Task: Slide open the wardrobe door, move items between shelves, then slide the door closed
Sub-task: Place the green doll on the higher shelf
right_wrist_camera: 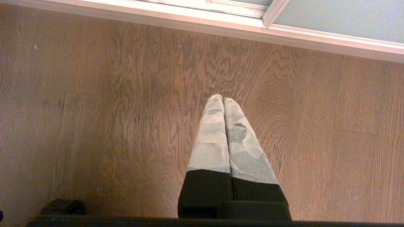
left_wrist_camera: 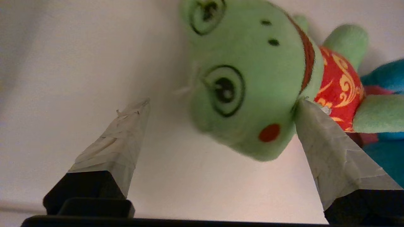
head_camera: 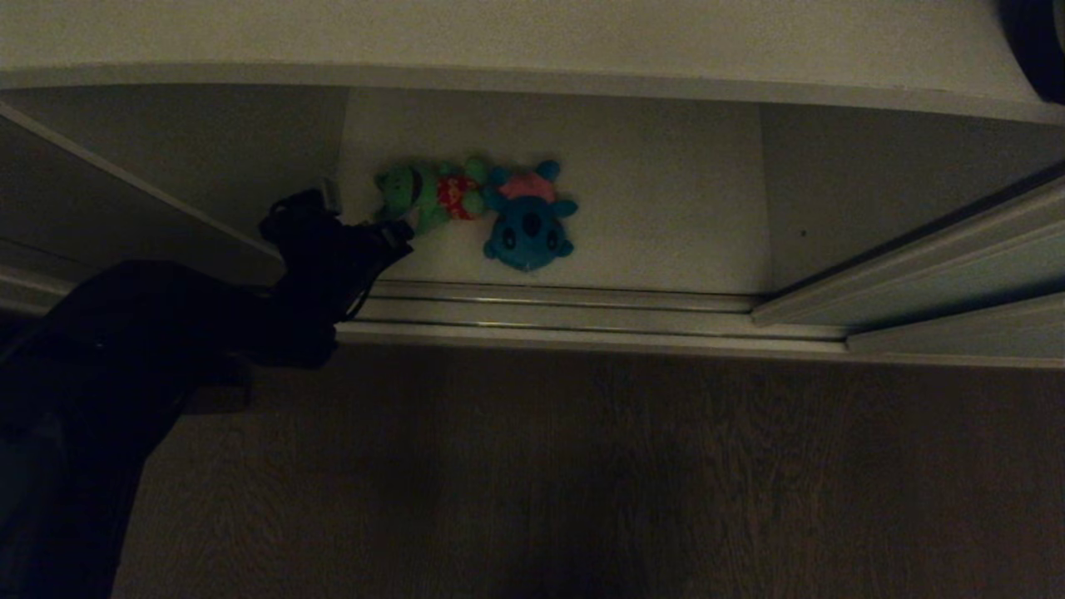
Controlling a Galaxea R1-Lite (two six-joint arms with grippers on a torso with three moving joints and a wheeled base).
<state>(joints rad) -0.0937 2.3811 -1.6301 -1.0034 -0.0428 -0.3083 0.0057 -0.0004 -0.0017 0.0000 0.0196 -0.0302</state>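
Note:
Two items lie side by side on the lower white shelf [head_camera: 666, 208]: a green plush toy [head_camera: 428, 193] with a red patch and a blue plush toy [head_camera: 528, 218] with a pink top. My left gripper [head_camera: 370, 215] reaches into the wardrobe from the left and stands open. The green toy's head [left_wrist_camera: 246, 78] lies between the spread fingers of the left gripper [left_wrist_camera: 222, 102], and one fingertip [left_wrist_camera: 311, 119] touches its neck. The sliding wardrobe door [head_camera: 982, 249] is slid aside to the right. My right gripper [right_wrist_camera: 222, 98] hangs shut over the wooden floor, holding nothing.
The upper shelf [head_camera: 499, 33] runs across the top of the head view, with a dark object [head_camera: 1036, 42] at its right end. Metal door tracks [head_camera: 566, 312] separate the shelf from the wooden floor [head_camera: 582, 482]. Another panel [head_camera: 125, 208] bounds the opening on the left.

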